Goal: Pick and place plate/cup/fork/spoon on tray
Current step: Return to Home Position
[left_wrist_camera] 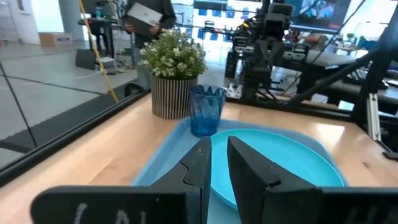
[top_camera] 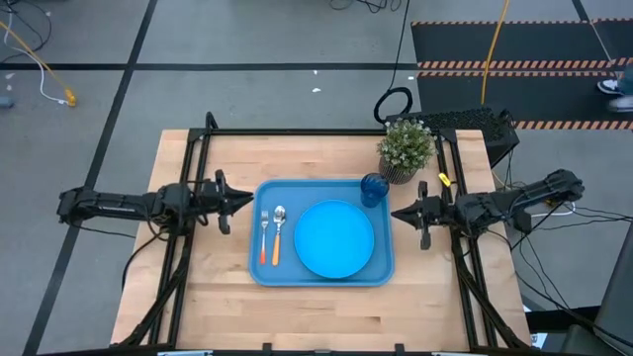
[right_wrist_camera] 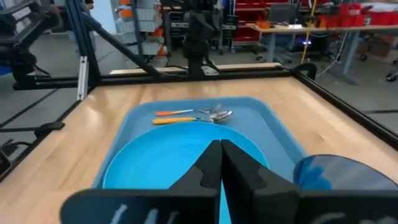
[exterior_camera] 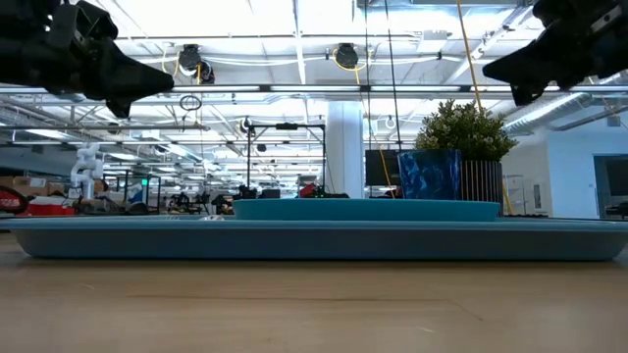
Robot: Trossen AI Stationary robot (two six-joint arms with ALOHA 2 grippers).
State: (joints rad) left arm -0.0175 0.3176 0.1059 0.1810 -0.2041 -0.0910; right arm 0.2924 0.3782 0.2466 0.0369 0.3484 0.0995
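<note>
On the wooden table we see the light-blue tray lying between the two arms, with every piece of the place setting on it. The sky-blue plate sits flat in the tray's middle-right part. The fork and the spoon lie side by side on the tray's left part, orange handles toward the near edge, just beside the plate's left rim. The dark-blue cup stands upright in the tray's far right corner, next to a potted plant in a striped pot that stands on the table just beyond the tray.

We find the left gripper raised above the table just off the tray's left edge, its fingers a narrow gap apart and holding nothing. The right gripper hangs just off the tray's right edge, its fingers pressed fully together, empty. In the left wrist view a person stands in the room beyond the plant.
</note>
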